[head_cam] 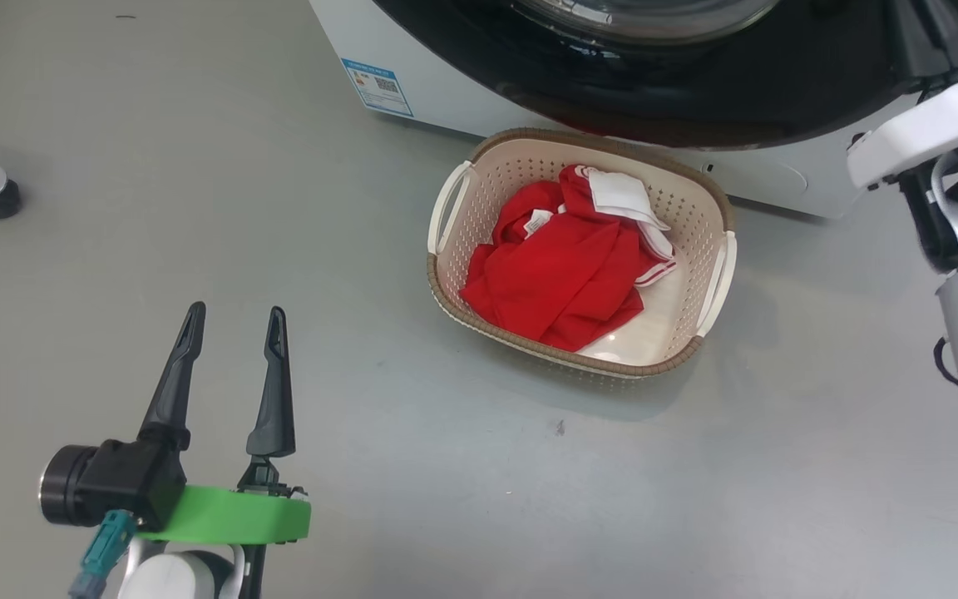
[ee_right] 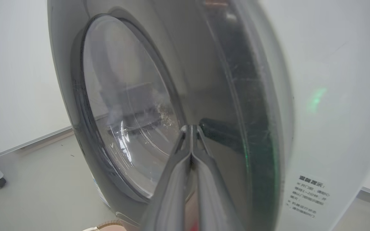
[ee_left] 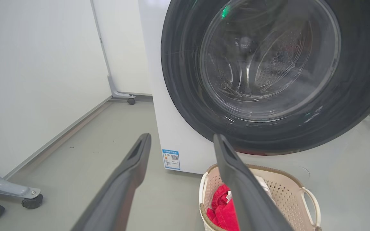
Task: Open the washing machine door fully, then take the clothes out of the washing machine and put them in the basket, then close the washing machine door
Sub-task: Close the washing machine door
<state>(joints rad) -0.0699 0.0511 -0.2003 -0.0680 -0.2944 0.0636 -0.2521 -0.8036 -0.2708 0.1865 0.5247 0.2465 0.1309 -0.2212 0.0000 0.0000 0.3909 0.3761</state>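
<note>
Clothes (head_cam: 562, 266) heaped in basket (head_cam: 695, 208); washing machine door (ee_right: 127, 106) straight ahead of right gripper (ee_right: 191, 128), fingers pressed together, tips at its black rim. Left gripper (head_cam: 235, 312), fingers spread, well apart at near left.

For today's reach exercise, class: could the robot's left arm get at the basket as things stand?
Probably yes: the open left gripper hangs over the floor beside the basket, with nothing lying between them.

The clothes (head_cam: 558, 279): bright red, white trim, white label. The basket (head_cam: 689, 218): cream, perforated dot pattern, brown woven-look rim. The washing machine (head_cam: 446, 104): white, with blue sticker (head_cam: 377, 86). The washing machine door (head_cam: 737, 91): glossy black rim, clear glass centre. Floor (head_cam: 196, 208): plain grey.
</note>
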